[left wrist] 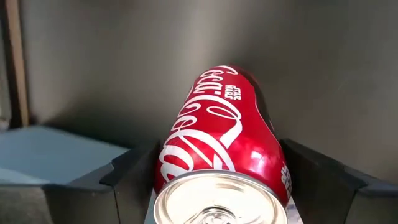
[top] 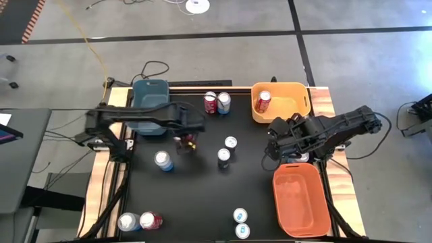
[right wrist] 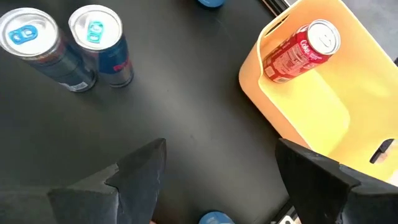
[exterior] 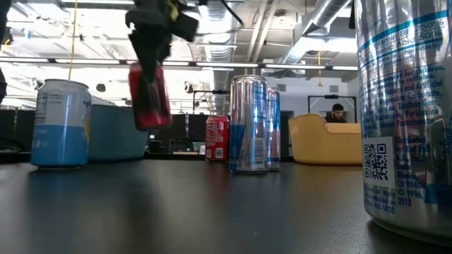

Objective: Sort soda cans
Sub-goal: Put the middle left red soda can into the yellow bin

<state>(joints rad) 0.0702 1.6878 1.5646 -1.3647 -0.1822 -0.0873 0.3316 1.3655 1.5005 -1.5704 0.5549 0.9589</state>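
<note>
My left gripper [top: 185, 137] is over the middle of the table, shut on a red soda can [exterior: 150, 95] that hangs above the tabletop. My right gripper [top: 273, 145] is open and holds nothing, over the table's right half just in front of the yellow bin [top: 297, 91]; that bin has one red can [right wrist: 301, 50] lying in it. Other cans stand upright on the table: a red [top: 210, 102] and a blue [top: 223, 102] near the far edge, two [top: 231, 142] [top: 223, 157] in the middle, and a light blue one [top: 163, 160] on the left. My left gripper [left wrist: 217, 171] pinches the red can between its two fingers [left wrist: 130, 177], one on each side of the can's wall near the silver top [left wrist: 217, 202]. The fingers come from above, pointing down. The can is lifted clear of the table and hangs slightly tilted [exterior: 150, 106].
A blue-grey bin [top: 150, 104] stands at the far left, and an orange bin [top: 300, 199] at the near right. A silver can [top: 128, 221] and a red can [top: 150, 220] stand at the near left corner, and two cans [top: 241, 223] by the near edge. A person [exterior: 337, 113] shows beyond the table.
</note>
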